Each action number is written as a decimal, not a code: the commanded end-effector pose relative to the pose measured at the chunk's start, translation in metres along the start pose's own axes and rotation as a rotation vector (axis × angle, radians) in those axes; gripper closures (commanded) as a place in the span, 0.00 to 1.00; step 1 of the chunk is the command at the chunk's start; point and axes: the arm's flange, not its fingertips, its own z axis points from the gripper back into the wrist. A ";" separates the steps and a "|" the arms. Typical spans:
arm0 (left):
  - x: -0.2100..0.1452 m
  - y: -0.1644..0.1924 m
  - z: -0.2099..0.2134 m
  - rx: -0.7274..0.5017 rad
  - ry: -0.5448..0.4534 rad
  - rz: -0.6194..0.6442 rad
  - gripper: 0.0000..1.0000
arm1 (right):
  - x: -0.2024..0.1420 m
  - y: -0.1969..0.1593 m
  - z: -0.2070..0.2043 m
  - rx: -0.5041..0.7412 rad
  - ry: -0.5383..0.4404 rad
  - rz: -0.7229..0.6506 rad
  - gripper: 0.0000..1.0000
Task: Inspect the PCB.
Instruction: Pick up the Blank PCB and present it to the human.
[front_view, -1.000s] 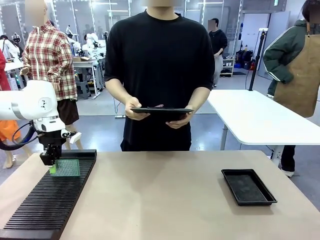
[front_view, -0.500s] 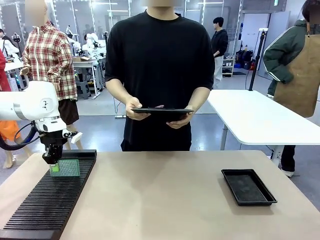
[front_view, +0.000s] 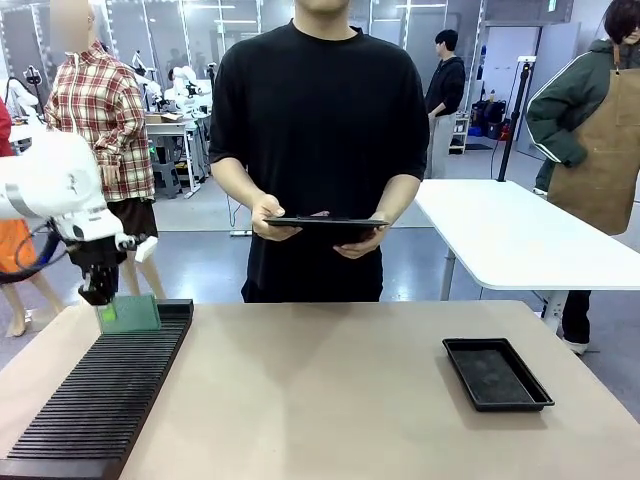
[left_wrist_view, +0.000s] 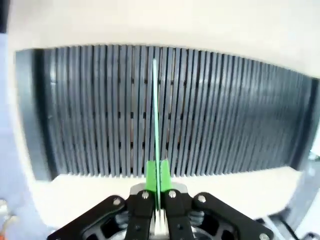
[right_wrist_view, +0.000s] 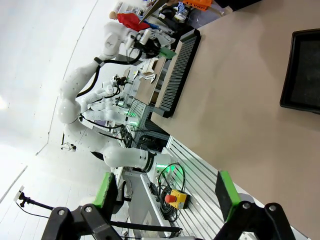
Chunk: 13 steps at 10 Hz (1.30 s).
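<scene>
left gripper (front_view: 104, 310) clamped on circuit board (front_view: 133, 314), held upright over far end of slotted rack (front_view: 95, 405) | left wrist view: board edge-on between green pads (left_wrist_view: 150, 173), in line with slots | right wrist view: right gripper (right_wrist_view: 165, 192) jaws apart, black tray (right_wrist_view: 305, 70) beyond

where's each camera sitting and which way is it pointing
front: fixed on the robot's side, looking across the table at the person; the left claw shows, shut on the PCB.
left wrist: on that arm, looking down along its claw at the slotted rack.
right wrist: rolled sideways above the table; the open right claw shows.
shared: front and right wrist both show the black tray.
</scene>
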 end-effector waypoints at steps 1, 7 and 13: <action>-0.007 -0.040 0.031 0.038 -0.177 0.176 1.00 | -0.001 0.000 0.003 0.005 0.000 0.021 0.00; -0.029 -0.071 0.002 -0.255 -0.727 0.550 1.00 | -0.001 0.000 0.003 0.005 0.000 0.021 0.00; -0.038 -0.061 0.008 -0.252 -0.698 0.498 0.97 | -0.001 0.000 0.003 0.005 0.000 0.021 0.00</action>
